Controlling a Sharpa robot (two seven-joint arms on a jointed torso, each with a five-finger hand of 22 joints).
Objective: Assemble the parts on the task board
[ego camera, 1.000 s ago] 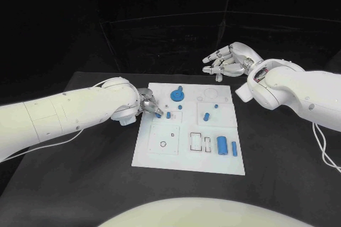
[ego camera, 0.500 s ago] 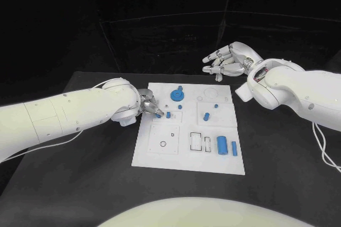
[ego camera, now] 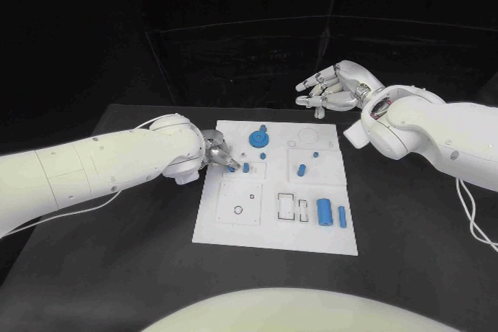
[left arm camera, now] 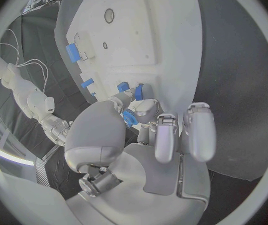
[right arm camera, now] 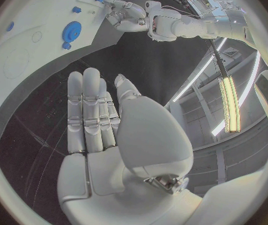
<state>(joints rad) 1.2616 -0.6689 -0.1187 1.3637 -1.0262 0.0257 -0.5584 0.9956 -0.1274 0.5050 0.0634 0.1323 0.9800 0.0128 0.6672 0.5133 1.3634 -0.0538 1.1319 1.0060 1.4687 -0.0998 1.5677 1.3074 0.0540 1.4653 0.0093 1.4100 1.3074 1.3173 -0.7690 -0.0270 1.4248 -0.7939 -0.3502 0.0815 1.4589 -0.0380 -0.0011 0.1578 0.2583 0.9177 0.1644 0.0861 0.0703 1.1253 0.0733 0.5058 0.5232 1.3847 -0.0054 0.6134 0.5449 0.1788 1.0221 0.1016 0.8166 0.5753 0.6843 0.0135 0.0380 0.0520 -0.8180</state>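
The left hand hides its blue part (mostly) from overhead.

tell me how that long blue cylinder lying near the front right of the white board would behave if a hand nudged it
The long blue cylinder lies on its side on the white task board, so it would probably roll if nudged sideways. It looks like rigid plastic, likely light. Its smooth round surface might slip in a loose pinch.
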